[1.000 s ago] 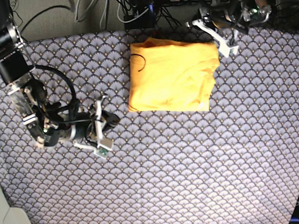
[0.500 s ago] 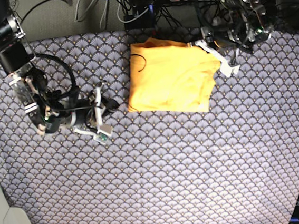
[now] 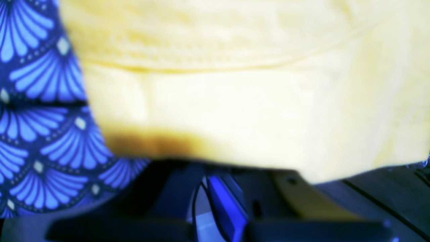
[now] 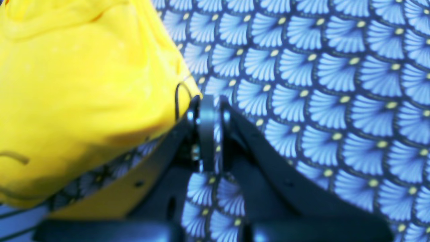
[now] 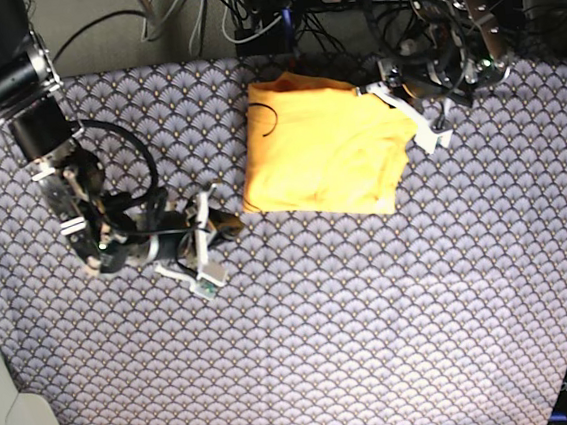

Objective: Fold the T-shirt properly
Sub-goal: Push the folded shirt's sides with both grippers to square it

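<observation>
The black right arm's gripper [image 5: 226, 221] points toward 3 o'clock, jaws closed. The left arm's gripper [image 5: 409, 110], at 1 o'clock, is closed too.

Even overhead light, soft shadows; both wrist views blurred, blue-tinted, overexposed on the T-shirt [image 3: 235, 84].

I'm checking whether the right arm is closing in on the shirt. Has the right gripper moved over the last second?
Yes. In the base view the right gripper has slid across the patterned cloth toward the T-shirt, now nearly at its near-left corner.
</observation>
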Controlling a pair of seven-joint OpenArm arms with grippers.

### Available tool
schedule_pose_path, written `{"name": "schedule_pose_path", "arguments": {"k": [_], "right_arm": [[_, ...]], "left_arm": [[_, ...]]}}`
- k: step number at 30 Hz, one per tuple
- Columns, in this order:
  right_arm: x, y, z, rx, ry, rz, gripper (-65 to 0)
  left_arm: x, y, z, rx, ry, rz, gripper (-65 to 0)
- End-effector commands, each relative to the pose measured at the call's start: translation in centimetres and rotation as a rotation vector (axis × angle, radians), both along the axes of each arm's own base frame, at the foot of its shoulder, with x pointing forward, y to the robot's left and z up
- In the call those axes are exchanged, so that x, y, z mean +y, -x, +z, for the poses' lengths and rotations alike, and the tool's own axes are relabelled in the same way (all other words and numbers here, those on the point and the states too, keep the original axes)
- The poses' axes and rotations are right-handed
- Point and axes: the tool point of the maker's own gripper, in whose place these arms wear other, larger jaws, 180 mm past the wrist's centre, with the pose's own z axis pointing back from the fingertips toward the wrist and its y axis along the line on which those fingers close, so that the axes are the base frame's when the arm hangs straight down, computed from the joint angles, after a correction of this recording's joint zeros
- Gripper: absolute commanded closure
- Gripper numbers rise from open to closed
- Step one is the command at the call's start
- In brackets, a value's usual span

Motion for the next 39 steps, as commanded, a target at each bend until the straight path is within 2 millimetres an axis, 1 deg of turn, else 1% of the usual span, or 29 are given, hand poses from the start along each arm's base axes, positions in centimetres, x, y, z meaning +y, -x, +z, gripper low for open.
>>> {"name": "schedule_pose_path", "arguments": {"k": [1, 3, 6, 9, 10, 13, 15, 17, 20, 22, 25, 27, 29, 31, 33, 35, 37, 39], "right_arm": [[0.4, -1.4, 1.5, -0.054, -0.024, 0.002, -1.5], [0.9, -1.4, 0.7, -0.054, -0.003, 0.005, -1.5], [1.6, -1.0, -1.4, -0.023, 0.048, 0.008, -1.5], [2.3, -0.6, -2.3, -0.010, 0.065, 0.017, -1.4], [2.4, -0.1, -2.6, -0.001, 0.062, 0.020, -1.3], [2.9, 1.3, -2.7, -0.003, 0.053, 0.039, -1.3], [2.4, 2.3, -2.8, -0.009, 0.062, 0.049, -1.3], [2.1, 3.1, -2.9, -0.011, 0.068, 0.057, -1.3], [1.2, 4.6, -3.4, -0.004, 0.084, 0.067, -1.3], [0.9, 5.6, -3.6, 0.000, 0.087, 0.074, -1.3], [0.4, 7.2, -4.0, 0.013, 0.097, 0.084, -1.2], [0.6, 8.0, -4.2, 0.021, 0.091, 0.089, -1.1], [0.5, 9.0, -4.3, 0.027, 0.090, 0.097, -1.1], [1.0, 9.9, -4.0, 0.022, 0.078, 0.110, -1.1], [1.6, 10.6, -3.7, 0.016, 0.063, 0.122, -1.1], [1.8, 11.2, -3.6, 0.021, 0.073, 0.136, -1.1], [1.9, 11.5, -3.6, 0.025, 0.079, 0.142, -1.1], [2.4, 11.9, -3.5, 0.026, 0.066, 0.145, -1.1]], "left_arm": [[0.5, 1.4, -1.2, 0.055, -0.051, -0.005, 0.0], [0.5, 1.4, -1.2, 0.056, -0.051, -0.005, 0.0], [0.6, 1.3, -1.3, 0.058, -0.050, -0.001, 0.0], [0.5, 1.0, -1.1, 0.050, -0.048, 0.000, 0.0], [0.4, 0.8, -1.1, 0.047, -0.048, -0.002, 0.0], [0.4, -0.6, -0.5, 0.017, -0.048, -0.004, 0.0], [0.3, -1.6, -0.1, -0.006, -0.045, -0.003, 0.0], [0.3, -3.0, 0.6, -0.035, -0.046, 0.000, 0.0], [-0.6, -4.6, 0.9, -0.035, -0.007, 0.047, 0.0], [-1.1, -5.9, 0.6, -0.023, 0.020, 0.061, 0.0], [-2.5, -8.0, 0.6, -0.020, 0.067, 0.058, 0.0], [-2.9, -8.9, 1.0, -0.031, 0.080, 0.057, 0.0], [-3.8, -10.0, 1.7, -0.051, 0.097, 0.054, 0.0], [-4.5, -10.7, 2.2, -0.064, 0.112, 0.050, 0.0], [-5.3, -11.9, 3.1, -0.095, 0.110, 0.020, 0.0], [-6.2, -12.8, 3.9, -0.119, 0.113, -0.011, 0.0], [-6.4, -13.8, 4.7, -0.146, 0.108, -0.019, 0.0], [-6.4, -14.4, 5.2, -0.162, 0.108, -0.019, 0.0]]}}
